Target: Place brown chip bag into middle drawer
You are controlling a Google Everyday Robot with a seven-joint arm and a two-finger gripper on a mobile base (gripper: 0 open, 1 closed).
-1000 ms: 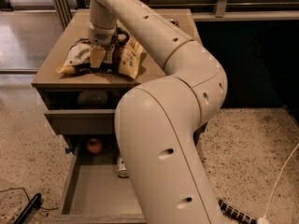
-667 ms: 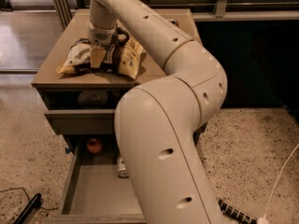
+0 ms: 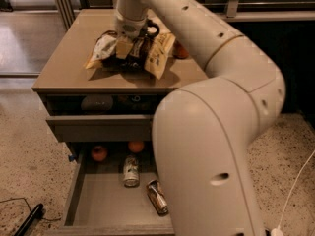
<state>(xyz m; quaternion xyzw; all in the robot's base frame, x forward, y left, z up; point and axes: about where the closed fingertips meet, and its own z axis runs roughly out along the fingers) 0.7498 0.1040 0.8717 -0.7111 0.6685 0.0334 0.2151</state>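
The robot's pale arm is filling the right foreground. Beside it, low down, the middle drawer is standing pulled out, holding two cans on its grey floor and two round fruits at its back. Above, just over the table, the brown chip bag is hanging crumpled, well apart from that drawer. The pincer is lifting the bag by its middle and is closed on it, the bag's ends splaying out either side.
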